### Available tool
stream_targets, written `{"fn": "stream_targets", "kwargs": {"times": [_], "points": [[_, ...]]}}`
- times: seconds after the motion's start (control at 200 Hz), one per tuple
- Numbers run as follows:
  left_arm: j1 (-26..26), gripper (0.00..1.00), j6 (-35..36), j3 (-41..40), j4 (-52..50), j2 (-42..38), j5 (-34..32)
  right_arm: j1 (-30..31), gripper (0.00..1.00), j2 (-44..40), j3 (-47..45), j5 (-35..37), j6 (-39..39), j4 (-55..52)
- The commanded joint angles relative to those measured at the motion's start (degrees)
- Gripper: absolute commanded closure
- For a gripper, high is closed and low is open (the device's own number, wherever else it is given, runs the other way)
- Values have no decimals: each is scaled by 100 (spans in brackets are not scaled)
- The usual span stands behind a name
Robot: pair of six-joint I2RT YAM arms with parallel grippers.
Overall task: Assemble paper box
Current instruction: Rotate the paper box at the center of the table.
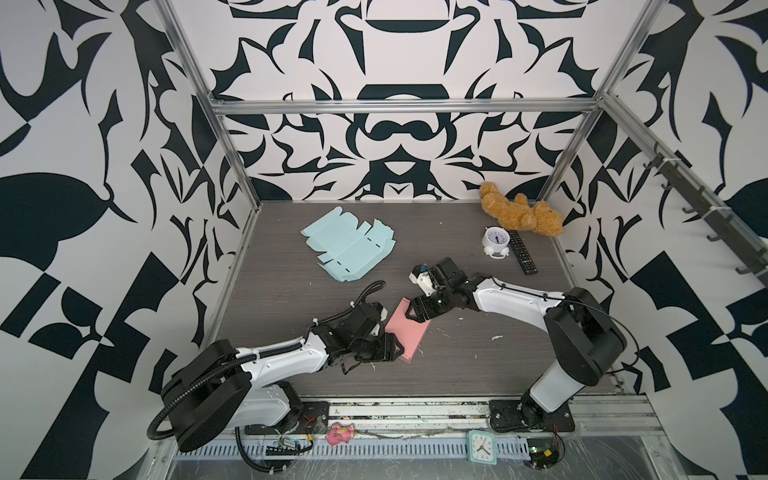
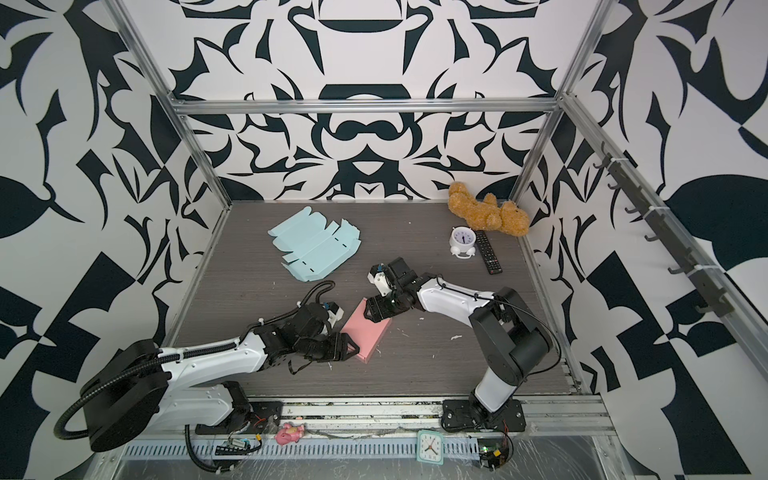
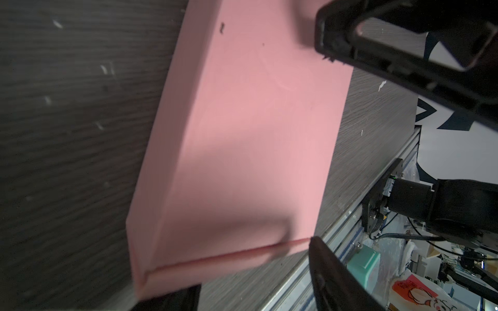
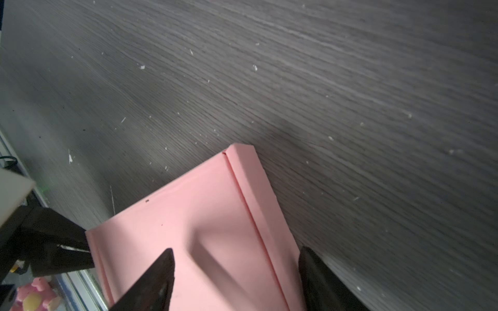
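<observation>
**Open grippers at both ends**

Grey table (image 1: 457, 365) fills the middle. Upper left of centre lies a flat blue box blank (image 1: 347, 249). The pink paper box (image 1: 409, 334) sits at centre, slanted. The left gripper (image 1: 397, 348) is open at its lower end and the right gripper (image 1: 415, 315) at its upper end. Alarm clock (image 1: 496, 241), upper right: numerals too small to read.

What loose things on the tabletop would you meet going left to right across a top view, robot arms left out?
flat light-blue box blank → pink box → white alarm clock → black remote control. The teddy bear spans the last two, so it is left out.
</observation>
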Motion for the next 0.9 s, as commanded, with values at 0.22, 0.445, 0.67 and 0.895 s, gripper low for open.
{"fn": "stream_targets", "kwargs": {"times": [0.22, 0.445, 0.67, 0.895], "points": [[433, 38, 328, 534, 345, 587, 261, -132, 26, -441, -340, -113, 241, 287], [595, 40, 600, 1092, 284, 1043, 347, -421, 26, -670, -519, -164, 282, 365], [743, 40, 751, 1593, 335, 1567, 551, -609, 25, -751, -553, -194, 283, 365], [936, 41, 908, 2067, 317, 2003, 732, -841, 25, -776, -511, -262, 279, 400]]}}
